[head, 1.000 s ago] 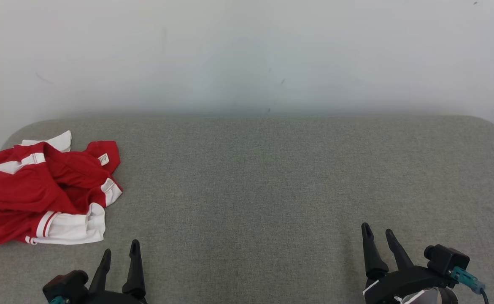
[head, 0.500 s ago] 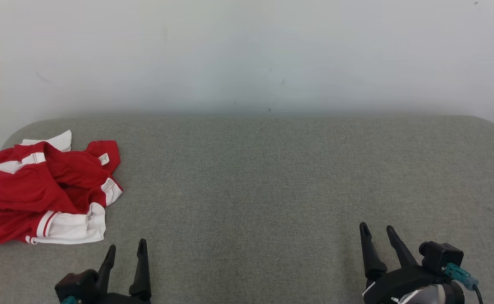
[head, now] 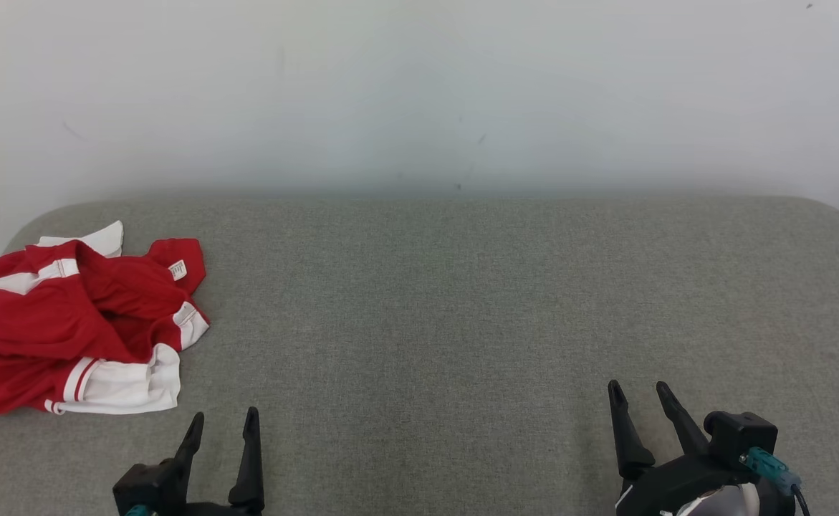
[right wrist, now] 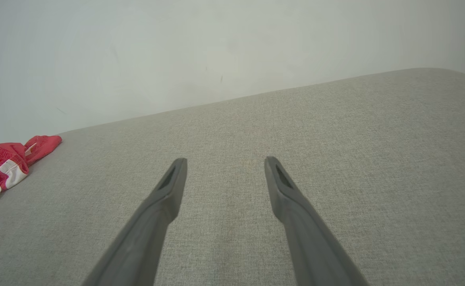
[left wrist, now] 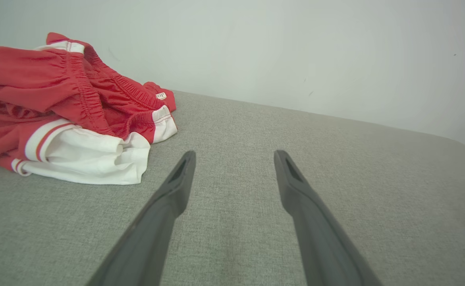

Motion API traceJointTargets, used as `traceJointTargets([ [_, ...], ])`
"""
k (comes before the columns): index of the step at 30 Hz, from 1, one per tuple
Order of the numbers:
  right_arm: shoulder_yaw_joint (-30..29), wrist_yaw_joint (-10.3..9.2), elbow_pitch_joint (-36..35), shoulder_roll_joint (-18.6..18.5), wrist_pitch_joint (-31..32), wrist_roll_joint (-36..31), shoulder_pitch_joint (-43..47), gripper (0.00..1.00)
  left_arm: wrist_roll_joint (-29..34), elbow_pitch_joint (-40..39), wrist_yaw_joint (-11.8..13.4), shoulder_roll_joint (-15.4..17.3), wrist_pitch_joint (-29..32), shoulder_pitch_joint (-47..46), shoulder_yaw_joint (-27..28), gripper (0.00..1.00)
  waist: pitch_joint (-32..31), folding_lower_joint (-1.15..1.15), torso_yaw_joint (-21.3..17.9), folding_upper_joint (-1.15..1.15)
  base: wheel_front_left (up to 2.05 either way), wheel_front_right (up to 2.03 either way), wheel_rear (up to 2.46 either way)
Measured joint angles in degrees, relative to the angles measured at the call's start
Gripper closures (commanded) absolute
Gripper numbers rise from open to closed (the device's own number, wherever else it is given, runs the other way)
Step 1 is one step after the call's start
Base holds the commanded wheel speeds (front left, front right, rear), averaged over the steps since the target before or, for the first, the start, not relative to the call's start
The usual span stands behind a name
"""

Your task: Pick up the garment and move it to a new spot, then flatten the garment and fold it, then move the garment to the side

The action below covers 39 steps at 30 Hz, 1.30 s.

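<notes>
We see the garment, red with white panels and a red stripe on its white trim, lying crumpled at the far left of the grey fabric surface. It is near the rounded back corner there, close to the pale wall. Its left part runs out past the edge of the head view. A small white label shows on a red flap at the garment's upper right.

Our left tool sits at the lower left of the head view, its two dark fingers spread and pointing away from us, with nothing between them. It is near the garment's white lower corner, to the right of it and closer to us, and does not touch it. In the left wrist view the left tool has bare grey fabric in the gap between its fingers. The garment lies ahead and to the left there, with a gathered elastic waistband on top and white cloth nearest the left finger.

Our right tool is at the lower right of the head view, fingers likewise spread and holding nothing, well apart from the garment. In the right wrist view the right tool points across bare surface, and the garment shows at the far left edge.

We cannot tell whether either tool's fingers rest on the surface.
</notes>
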Motion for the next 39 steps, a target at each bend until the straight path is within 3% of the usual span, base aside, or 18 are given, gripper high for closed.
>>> traceJointTargets([
  [23, 0.46, 0.01, 0.63, -0.02, -0.99, -8.75, 0.43, 0.0, 7.15, 1.11, 0.88, 0.45, -2.9, 0.0, -2.24, 0.0, -0.22, 0.0, 0.1, 0.0, 0.0, 0.0, 0.0],
  [35, 0.58, 0.01, 0.7, -0.03, -0.99, -8.82, 0.42, 0.0, 6.56, 1.52, 0.91, 0.44, -2.96, 0.0, -2.41, 0.0, -0.08, 0.0, 0.2, 0.0, 0.0, 0.0, 0.0],
  [39, 0.67, 0.02, 0.74, -0.03, -1.01, -8.01, 0.42, 0.0, 3.48, 1.71, 0.53, 0.05, -2.93, 0.0, -1.58, 0.0, -0.14, 0.0, 0.21, 0.0, 0.0, 0.0, 0.0],
])
